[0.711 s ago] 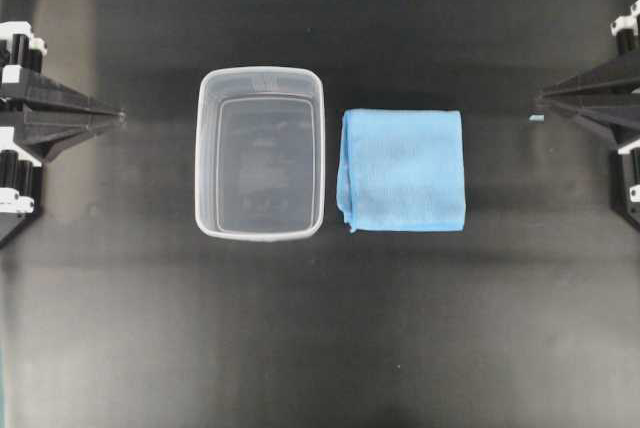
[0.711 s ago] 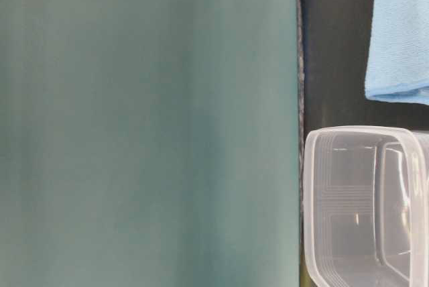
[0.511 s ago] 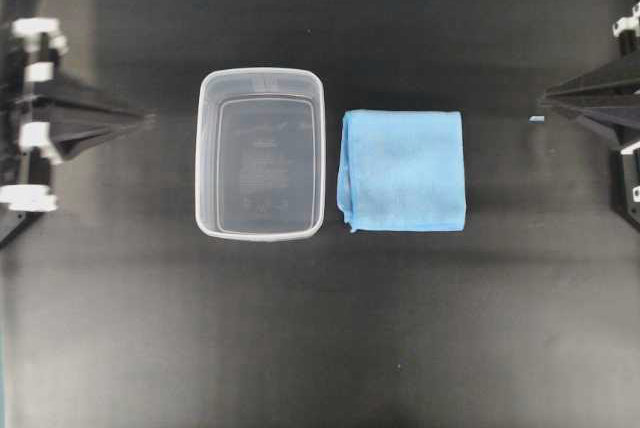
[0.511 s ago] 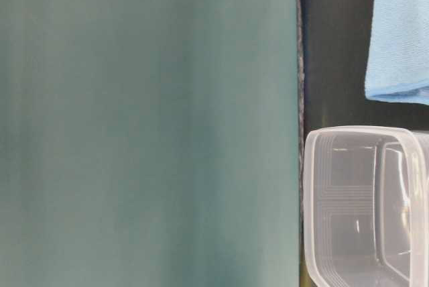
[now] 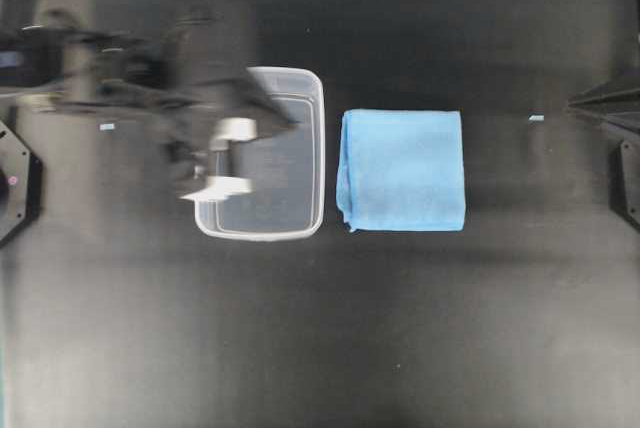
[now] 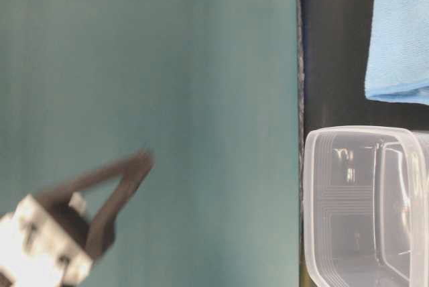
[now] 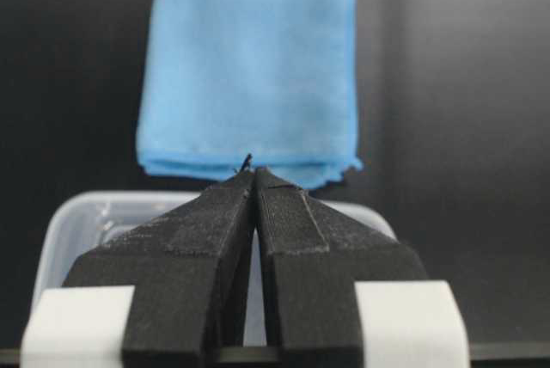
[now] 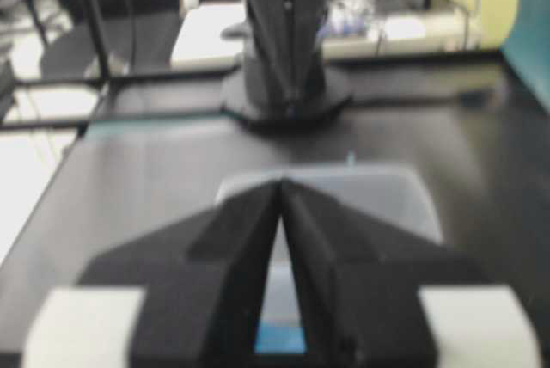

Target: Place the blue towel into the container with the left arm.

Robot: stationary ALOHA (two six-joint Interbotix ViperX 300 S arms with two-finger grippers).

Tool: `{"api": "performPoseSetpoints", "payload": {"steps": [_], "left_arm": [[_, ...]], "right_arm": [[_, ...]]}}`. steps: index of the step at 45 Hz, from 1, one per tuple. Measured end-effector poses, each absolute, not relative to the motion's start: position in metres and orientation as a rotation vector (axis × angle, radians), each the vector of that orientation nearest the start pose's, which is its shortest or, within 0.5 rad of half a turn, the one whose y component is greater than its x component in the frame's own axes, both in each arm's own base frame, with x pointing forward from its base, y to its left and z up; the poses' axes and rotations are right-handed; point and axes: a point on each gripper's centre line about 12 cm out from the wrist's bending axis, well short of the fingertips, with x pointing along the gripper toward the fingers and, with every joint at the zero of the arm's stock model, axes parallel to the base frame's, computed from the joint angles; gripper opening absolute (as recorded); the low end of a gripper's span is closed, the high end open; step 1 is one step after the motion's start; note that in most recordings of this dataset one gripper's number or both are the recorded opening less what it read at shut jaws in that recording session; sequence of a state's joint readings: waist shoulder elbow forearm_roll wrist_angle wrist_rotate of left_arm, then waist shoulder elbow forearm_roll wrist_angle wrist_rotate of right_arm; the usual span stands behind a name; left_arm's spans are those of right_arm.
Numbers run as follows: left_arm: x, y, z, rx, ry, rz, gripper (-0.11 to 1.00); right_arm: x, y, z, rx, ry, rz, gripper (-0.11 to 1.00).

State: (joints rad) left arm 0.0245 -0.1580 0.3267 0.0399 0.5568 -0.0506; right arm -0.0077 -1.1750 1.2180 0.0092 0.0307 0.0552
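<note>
Half a second before, the left arm's gripper point(image 5: 285, 123) sat parked at the left edge of the overhead view; by this moment we found it swung out over the container point(image 5: 305, 153), its whole body smeared with motion blur. From its own wrist camera we saw the two black fingers point(image 7: 219, 239) pressed together at the tips, holding nothing, with the container's far rim below them and the blue towel point(image 7: 249, 80) straight ahead beyond it.

The towel itself had not stirred. It lay folded flat on the black table point(image 5: 320, 328), just beside the container's right wall and apart from both arms. The container stood empty.

The right gripper point(image 8: 281, 186) kept to the right edge, its tips meeting as far as the soft wrist picture let us judge.

We took this as the opening reach: the jaws would need to part before any pinch on the cloth.
</note>
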Motion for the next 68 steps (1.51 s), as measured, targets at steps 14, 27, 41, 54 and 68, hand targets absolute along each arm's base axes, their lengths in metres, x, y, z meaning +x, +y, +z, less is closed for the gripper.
{"api": "performPoseSetpoints", "payload": {"steps": [14,27,41,54,68], "left_arm": [[0.477,0.022,0.270,0.023,0.923,0.049,0.51],[0.530,0.023,0.216,0.039,1.023,0.037,0.89],[0.544,0.019,0.141,0.086,1.152,-0.003,0.88],[0.545,0.008,0.105,0.096,1.212,-0.025,0.84],[0.546,0.003,0.109,0.107,1.206,-0.035,0.11]], "right_arm": [[0.158,-0.002,0.270,0.074,0.101,-0.014,0.79],[0.157,-0.004,0.272,0.076,0.090,-0.029,0.77],[0.154,-0.004,0.274,0.076,0.073,-0.030,0.77],[0.154,-0.004,0.274,0.076,0.074,-0.030,0.77],[0.154,-0.004,0.275,0.076,0.073,-0.031,0.77]]}}
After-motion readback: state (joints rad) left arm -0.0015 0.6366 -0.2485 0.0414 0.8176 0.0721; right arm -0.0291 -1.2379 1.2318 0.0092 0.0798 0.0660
